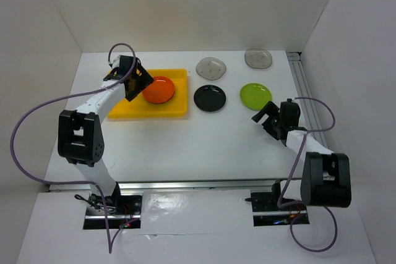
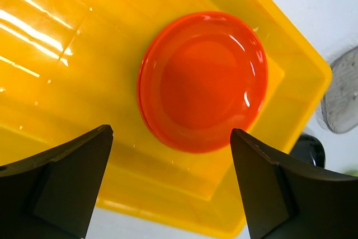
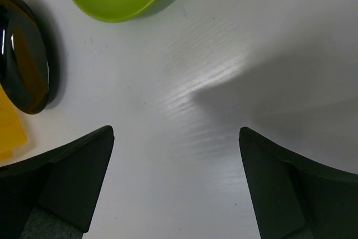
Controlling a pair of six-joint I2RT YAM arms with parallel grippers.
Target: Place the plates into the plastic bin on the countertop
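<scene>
Jaws of the left pincer (image 2: 170, 134) stand wide apart over the orange plate (image 2: 204, 79), which lies free in the yellow plastic bin (image 2: 84, 54); the right pincer (image 3: 176, 132) gapes likewise over bare surface (image 1: 204, 146), holding nothing. At its eleven o'clock in the top view sits the lime-green plate (image 1: 255, 95), the black plate (image 1: 210, 97) at ten, the left grey plate (image 1: 211, 67) and right grey plate (image 1: 258, 58) farther back. Glossy and shallow, each is probably light, stiff and slippery, best pinched across its thin raised rim.

Left arm (image 1: 93, 106) extended forward, wrist tilted down, left gripper (image 2: 170, 132) with jaws spread wide, empty. Right arm (image 1: 309, 146) bent close to base, right gripper (image 3: 176, 130) low, jaws wide apart, empty.
</scene>
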